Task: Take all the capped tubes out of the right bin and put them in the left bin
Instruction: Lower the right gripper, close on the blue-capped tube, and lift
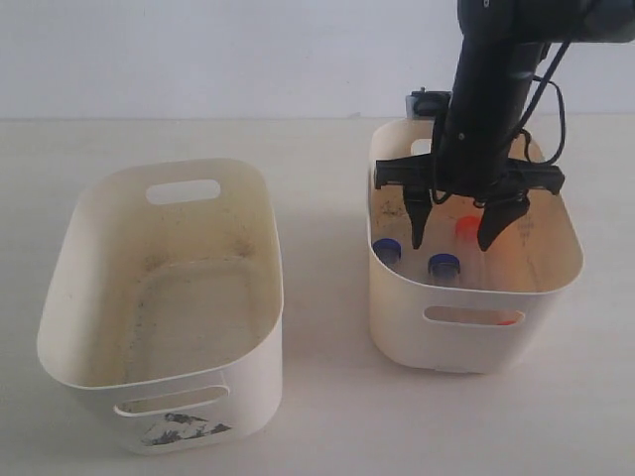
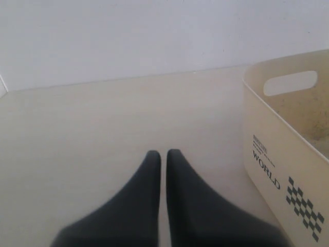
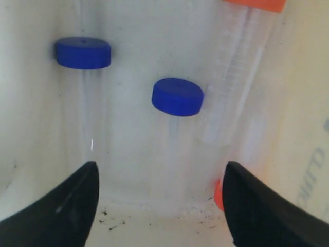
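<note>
Exterior view: two white bins on a pale table (image 1: 317, 436), with one black gripper spread wide over the tubes.

Low in the left of the frame sits the left bin (image 1: 253, 387), grimy inside, with a torn dark sticker (image 1: 184, 428) on its front. At the right sits the right bin (image 1: 397, 327), and the capped tubes are in it. Two blue caps (image 1: 387, 250) (image 1: 444, 265) are by its front wall, an orange cap (image 1: 466, 226) is further back, and a bit of orange (image 1: 506, 320) shows through the front slot. The right gripper (image 1: 451, 243) hangs over them with its tips down in the bin. Its fingers are far apart and hold nothing. In the left wrist view, the left gripper (image 2: 163, 154) has its fingers pressed almost together with nothing between them. It is over the table, near the left bin's outer wall.
</note>
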